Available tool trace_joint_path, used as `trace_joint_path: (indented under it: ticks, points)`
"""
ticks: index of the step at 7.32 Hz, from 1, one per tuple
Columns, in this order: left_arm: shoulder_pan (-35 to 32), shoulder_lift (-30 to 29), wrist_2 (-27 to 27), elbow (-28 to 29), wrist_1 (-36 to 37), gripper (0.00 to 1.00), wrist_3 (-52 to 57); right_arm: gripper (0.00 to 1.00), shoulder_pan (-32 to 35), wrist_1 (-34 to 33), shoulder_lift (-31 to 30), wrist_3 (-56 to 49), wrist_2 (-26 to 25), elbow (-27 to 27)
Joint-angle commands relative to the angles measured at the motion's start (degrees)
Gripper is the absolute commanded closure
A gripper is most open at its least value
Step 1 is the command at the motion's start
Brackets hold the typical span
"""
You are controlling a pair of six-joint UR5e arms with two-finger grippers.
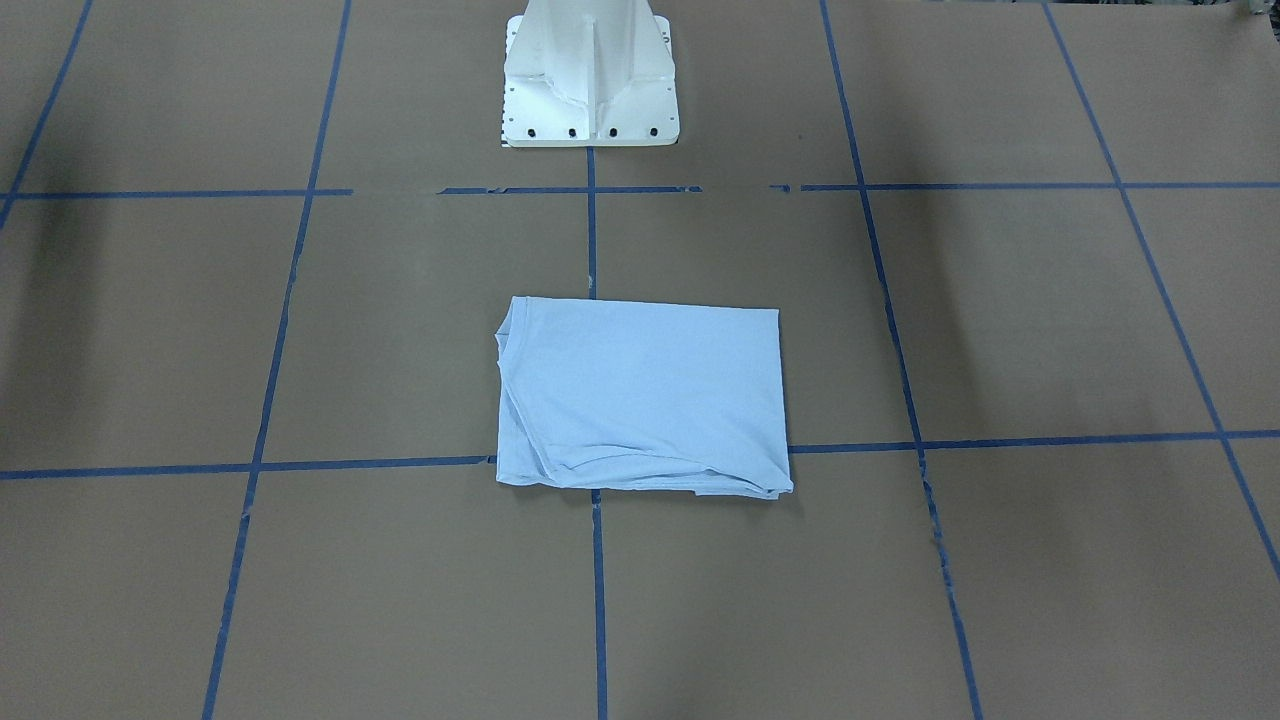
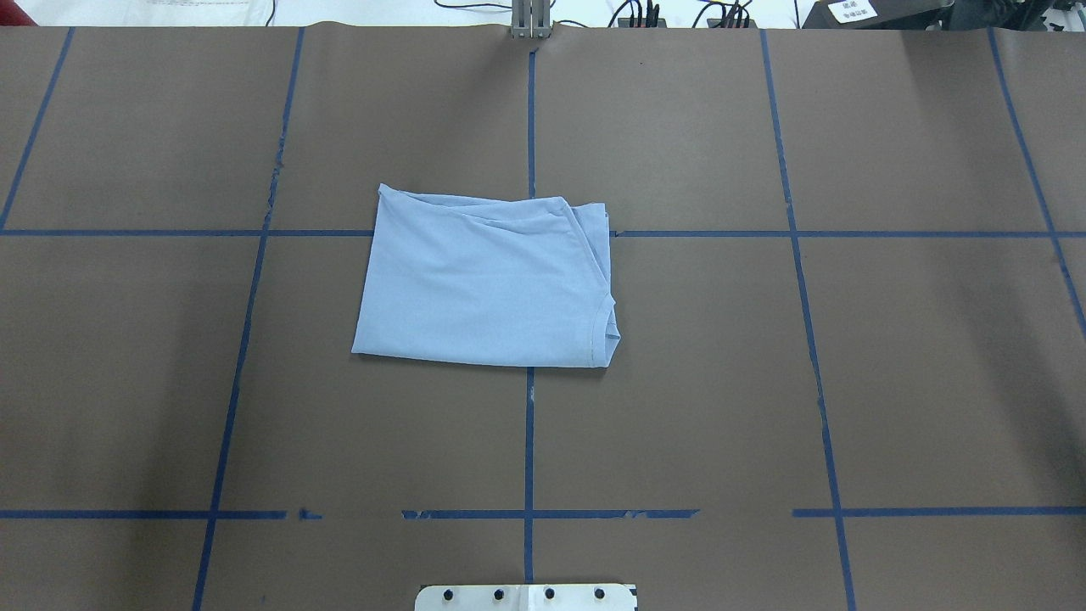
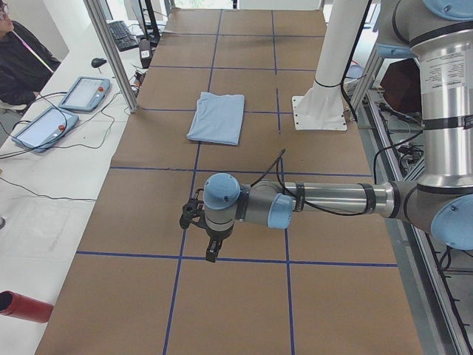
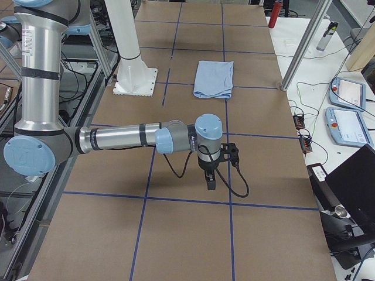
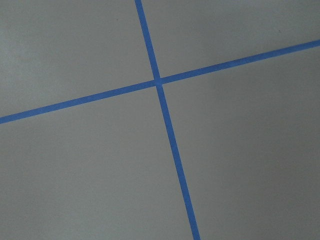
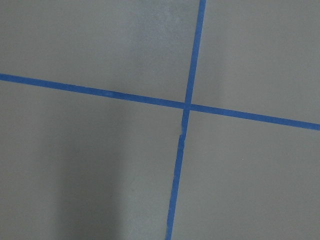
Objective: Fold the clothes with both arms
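The clothes are one light blue T-shirt (image 1: 640, 395) (image 2: 488, 284), lying folded into a flat rectangle at the middle of the brown table, with the neckline at one corner. No print or label shows. In the exterior left view the shirt (image 3: 216, 117) lies far beyond my left gripper (image 3: 213, 255), which points down over bare table at the near end. In the exterior right view my right gripper (image 4: 211, 182) hangs likewise, well short of the shirt (image 4: 214, 79). Whether either gripper is open or shut I cannot tell. Both wrist views show only table and crossing blue tape.
The white pedestal base (image 1: 590, 80) (image 3: 319, 111) stands behind the shirt. Blue tape lines (image 2: 529, 441) grid the table. A person (image 3: 18, 63) sits by teach pendants (image 3: 85, 92) on the side bench; a red cylinder (image 3: 22, 305) lies there. The same pendants (image 4: 351, 93) show in the exterior right view.
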Motion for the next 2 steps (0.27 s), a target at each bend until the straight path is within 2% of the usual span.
trace_joint_path:
  ticks: [1,2]
  points:
    - [0.0,-0.2,0.0,0.0,-0.1,0.0,-0.2,0.0,0.0,0.0,-0.1,0.0,0.0,-0.1]
    - [0.0,-0.3,0.0,0.0,-0.1,0.0,-0.2,0.0,0.0,0.0,-0.2,0.1,0.0,-0.1]
